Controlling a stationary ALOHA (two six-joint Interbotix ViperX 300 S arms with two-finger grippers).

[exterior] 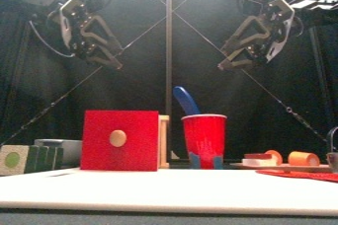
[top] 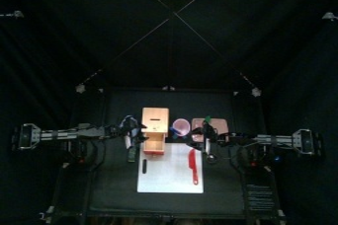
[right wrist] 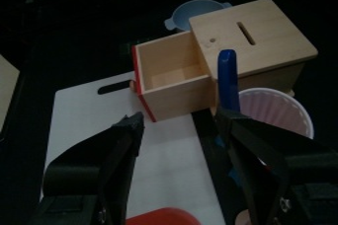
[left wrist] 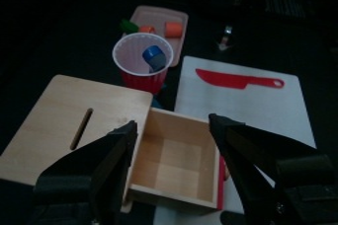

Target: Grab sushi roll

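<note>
Here both spread grippers, left gripper [left wrist: 172, 155] and right gripper [right wrist: 176, 135], hover near the wooden box [left wrist: 179, 160] and the red cup [left wrist: 141, 59].

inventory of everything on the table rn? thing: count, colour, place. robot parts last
wooden box: 1, tan with red front, open drawer, table's middle
red cup: 1, red, beside the box, blue utensil standing in it
cutting board: 1, white, in front of box
toy knife: 1, red, on the board
green sushi roll: 1, far left in front view
orange pieces: 2, right of cup
table: 1, black
left gripper: 1, black, open above box
right gripper: 1, black, open, raised
</note>
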